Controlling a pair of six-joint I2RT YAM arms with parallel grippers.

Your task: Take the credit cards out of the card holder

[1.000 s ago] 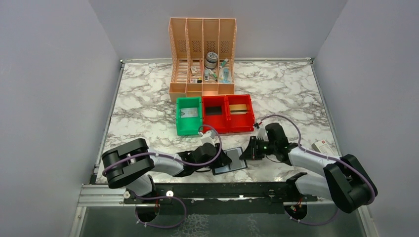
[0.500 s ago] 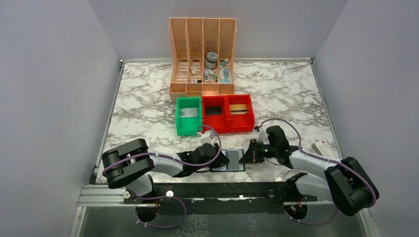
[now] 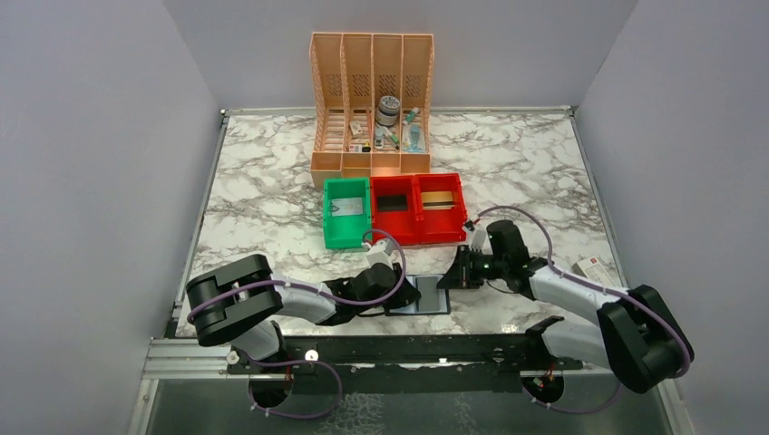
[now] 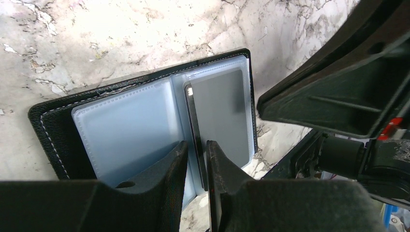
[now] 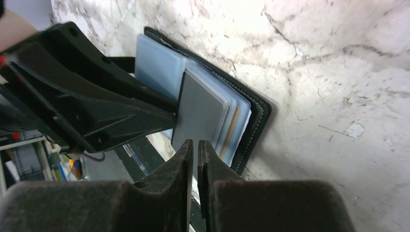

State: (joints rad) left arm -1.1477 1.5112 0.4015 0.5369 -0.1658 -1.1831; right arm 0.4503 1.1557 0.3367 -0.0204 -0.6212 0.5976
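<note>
The black card holder (image 3: pixel 433 300) lies open near the table's front edge, its pale blue plastic sleeves facing up (image 4: pixel 121 130). A dark grey credit card (image 4: pixel 222 113) sits in the right-hand sleeve. My left gripper (image 4: pixel 196 150) is part open around the sleeve leaf at the holder's middle fold. My right gripper (image 5: pixel 195 145) comes from the other side, its jaws nearly together on the edge of the grey card (image 5: pixel 200 108). A tan card edge (image 5: pixel 231 129) shows in the sleeves under it. In the top view the left gripper (image 3: pixel 410 292) and right gripper (image 3: pixel 446 279) meet over the holder.
A green bin (image 3: pixel 347 213) and red bins (image 3: pixel 419 208) stand just behind the holder. A peach desk organiser (image 3: pixel 372 100) stands at the back. A small white box (image 3: pixel 594 269) lies at the right. The table's front edge and metal rail are close below the holder.
The holder, askew a second ago, now lies straight. My right gripper has shifted slightly back and left over its right side. The left arm has barely moved.
</note>
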